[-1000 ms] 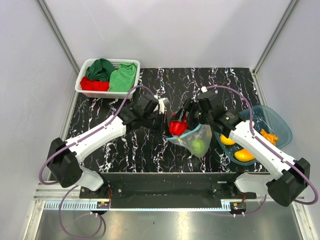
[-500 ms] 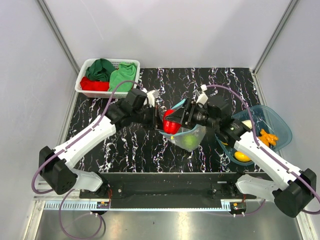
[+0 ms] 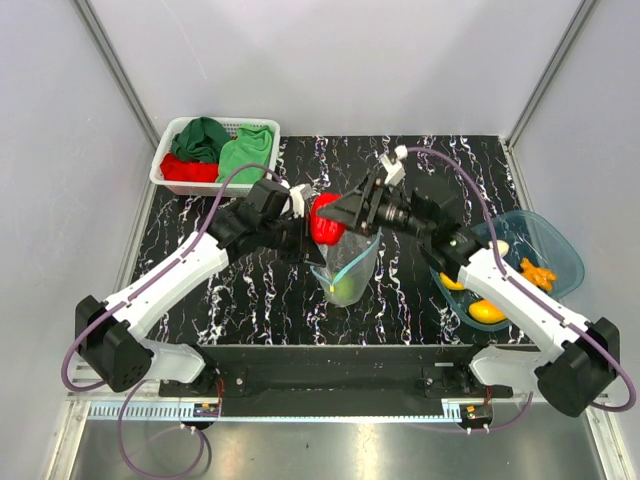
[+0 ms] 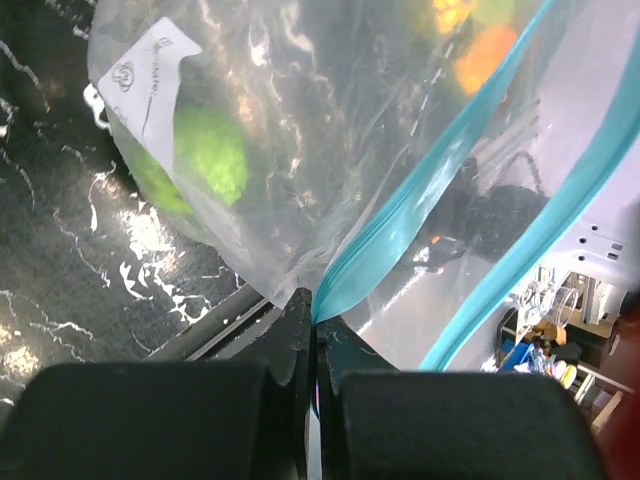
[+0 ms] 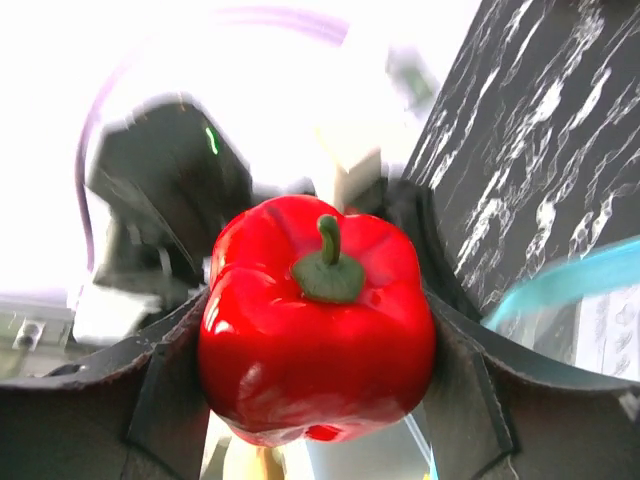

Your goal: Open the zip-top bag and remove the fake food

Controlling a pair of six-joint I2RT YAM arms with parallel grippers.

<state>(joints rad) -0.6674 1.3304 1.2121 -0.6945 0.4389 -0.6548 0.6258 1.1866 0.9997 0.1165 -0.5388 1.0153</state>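
Your left gripper [image 4: 315, 335] is keeping its jaws closed on the blue zip edge of the zip-top bag [image 3: 350, 262], which is hanging above the table [image 3: 420, 160] with green fake food [image 3: 343, 290] inside. Your right gripper [image 5: 320, 375] is gripping a red pepper [image 3: 323, 217] in its jaws, just above the bag's mouth.

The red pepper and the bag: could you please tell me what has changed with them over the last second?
The right fingers, still gripping the red pepper, drew it upward, clear of the zip-top bag. The bag shifted left, hanging from the left fingers with a green piece inside. Unchanged: both grips, the teal tub, the cloth basket.
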